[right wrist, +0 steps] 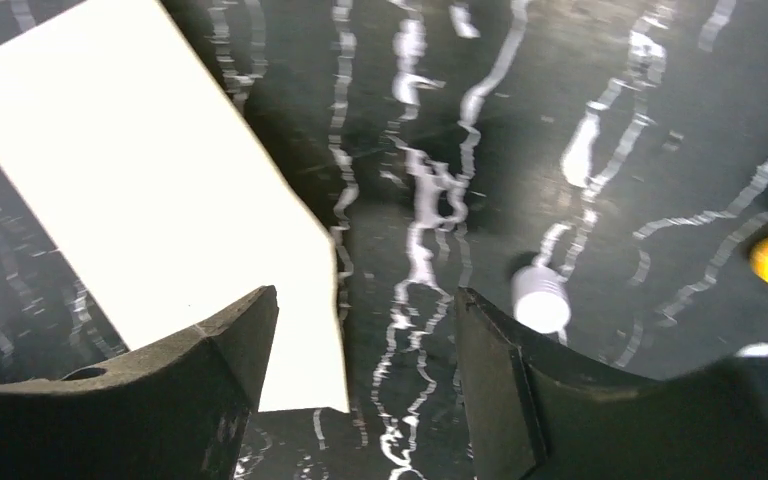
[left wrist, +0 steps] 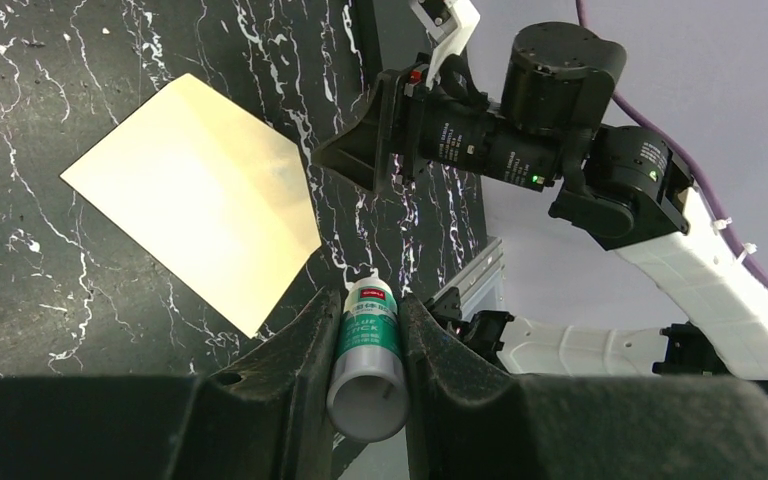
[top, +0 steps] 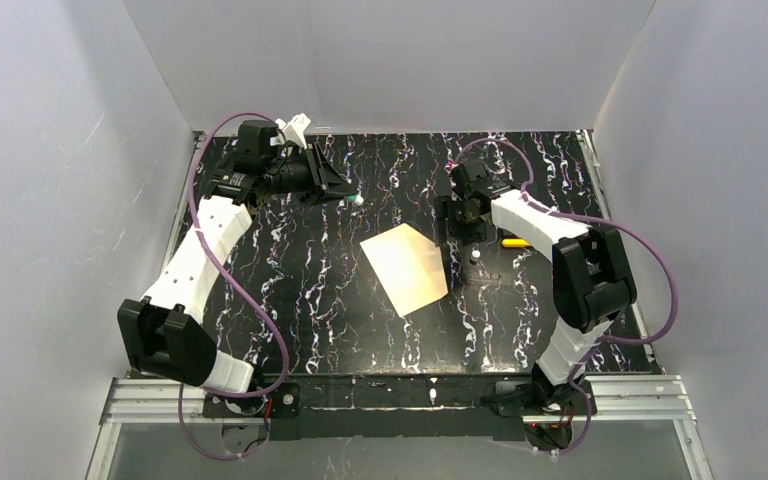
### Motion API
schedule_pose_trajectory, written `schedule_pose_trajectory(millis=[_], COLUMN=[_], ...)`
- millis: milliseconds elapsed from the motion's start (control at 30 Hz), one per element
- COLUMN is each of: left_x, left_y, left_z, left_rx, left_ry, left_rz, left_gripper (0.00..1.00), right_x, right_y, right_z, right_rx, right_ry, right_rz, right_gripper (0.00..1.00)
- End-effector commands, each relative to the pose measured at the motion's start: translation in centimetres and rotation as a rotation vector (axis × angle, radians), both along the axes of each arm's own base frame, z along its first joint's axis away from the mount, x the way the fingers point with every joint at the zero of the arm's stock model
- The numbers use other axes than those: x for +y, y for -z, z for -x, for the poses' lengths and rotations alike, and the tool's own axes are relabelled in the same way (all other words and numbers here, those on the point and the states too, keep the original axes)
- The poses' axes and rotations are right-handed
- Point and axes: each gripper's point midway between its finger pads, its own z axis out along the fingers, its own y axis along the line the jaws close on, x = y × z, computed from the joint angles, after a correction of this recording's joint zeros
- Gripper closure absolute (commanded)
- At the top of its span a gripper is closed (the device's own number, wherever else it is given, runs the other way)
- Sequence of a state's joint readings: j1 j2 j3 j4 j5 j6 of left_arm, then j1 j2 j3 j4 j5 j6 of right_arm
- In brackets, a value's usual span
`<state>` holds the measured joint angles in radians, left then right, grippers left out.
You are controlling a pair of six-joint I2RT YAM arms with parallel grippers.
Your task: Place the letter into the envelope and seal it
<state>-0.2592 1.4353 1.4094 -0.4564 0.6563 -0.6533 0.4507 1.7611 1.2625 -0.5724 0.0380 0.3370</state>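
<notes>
- The envelope (top: 405,268), pale yellow with its flap open, lies flat near the middle of the black marbled table (top: 340,330), turned so one corner points to about 11 o'clock in the top view.
- Its right-hand edge has a kink, giving the outline five corners.
- The right gripper (top: 447,226) points down at the table with its jaws standing wide apart and nothing between them.
- In the top view the envelope lies at about 7 o'clock from the right gripper, its kinked corner just beside the fingers.
- In the right wrist view the envelope (right wrist: 160,190) fills the 9 to 11 o'clock part. Its right edge runs down into the gap of the right gripper (right wrist: 360,330), close to the left finger. Whether that finger touches the paper I cannot tell.
- A small white cap (right wrist: 540,298) lies on the table just beside the tip of the other finger, at about 4 o'clock from the right gripper in the top view (top: 475,255).
- A yellow object (top: 513,242) lies farther out, between 3 and 4 o'clock.
- The left gripper (left wrist: 368,305) is clamped on a glue stick (left wrist: 365,365) with a green label, its white end pointing outward.
- From the left gripper (top: 348,197) the envelope lies well apart, at about 5 o'clock in the top view. In the left wrist view the envelope (left wrist: 195,195) lies at about 10 o'clock from the stick's tip.
</notes>
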Motion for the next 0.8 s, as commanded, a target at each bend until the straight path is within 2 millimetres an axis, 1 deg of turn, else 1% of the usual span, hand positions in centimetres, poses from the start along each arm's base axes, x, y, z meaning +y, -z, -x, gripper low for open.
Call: schedule_pose_trajectory(millis=[0,167,267,333,433,500,667,767], left_x=[0.0,0.3,0.3,0.3,0.3,0.3,0.2,0.2], left_y=[-1.5,-1.5,-1.4,-1.3,-1.3,-1.3,-1.2,-1.3], left_z=[0.3,0.8,1.0,1.1,1.2,1.2,1.3,1.3], left_rx=[-0.043,-0.046,-0.042,-0.039,-0.038,-0.036,-0.032,-0.034], left_ry=[0.015,0.016,0.019,0.019,0.02,0.019,0.023,0.022], left_rz=[-0.008,-0.017,-0.017,-0.017,-0.016,-0.014,-0.011,-0.011], left_gripper=[1.0,1.0,1.0,1.0,1.0,1.0,1.0,1.0], right_x=[4.0,4.2,5.0,5.6,5.8,5.7,6.4,6.6], right_y=[-2.2,-0.7,-0.1,0.3,1.1,1.4,1.0,1.4], right_z=[-0.2,-0.3,-0.6,-0.3,0.1,0.0,-0.2,0.0], right_rx=[-0.022,0.008,0.037,0.072,0.103,0.102,0.102,0.127], right_ry=[-0.113,-0.101,-0.116,-0.123,-0.12,-0.118,-0.147,-0.14], right_rz=[-0.216,-0.215,-0.242,-0.27,-0.281,-0.285,-0.384,-0.417], right_gripper=[0.27,0.26,0.27,0.29,0.31,0.33,0.4,0.51])
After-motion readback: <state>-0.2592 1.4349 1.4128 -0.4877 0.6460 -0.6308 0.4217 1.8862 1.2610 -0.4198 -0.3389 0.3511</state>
